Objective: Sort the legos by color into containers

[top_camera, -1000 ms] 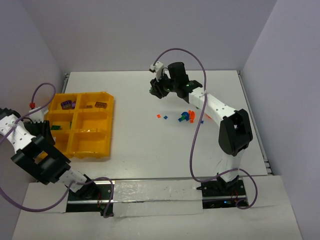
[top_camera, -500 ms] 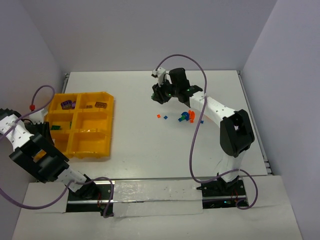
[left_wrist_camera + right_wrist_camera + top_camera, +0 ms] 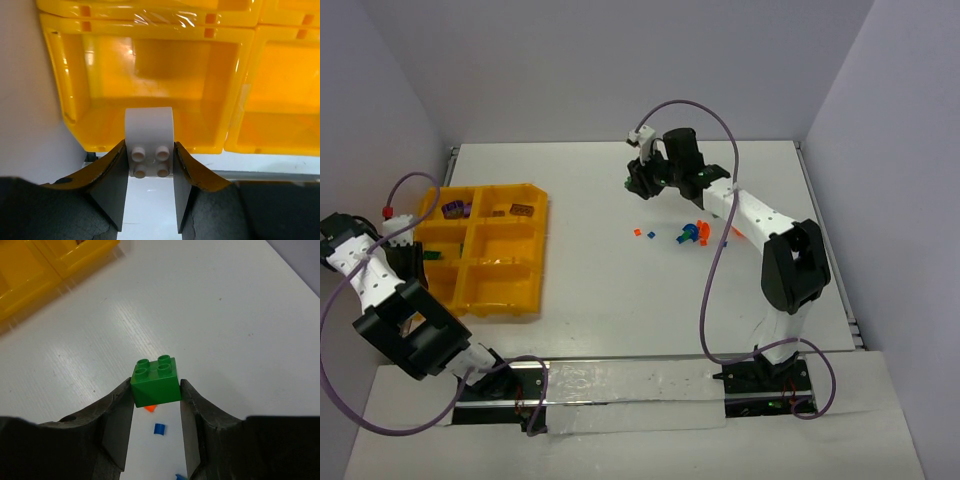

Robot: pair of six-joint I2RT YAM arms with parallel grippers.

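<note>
a flat white matte desk (image 3: 620, 290) sits boxed in by a plain pale lavender back wall (image 3: 620, 60) and matching side walls at left (image 3: 370, 120) and right (image 3: 890, 150), evenly and softly lit, with a shiny silver strip (image 3: 630, 382) along its near edge.

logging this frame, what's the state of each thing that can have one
left fingers: shut on a white plastic lego brick
right fingers: shut on a green plastic lego brick, held above the table
yellow-orange plastic organizer tray: upright, a few pieces inside
small loose lego bits: lying unsorted on the table
</note>
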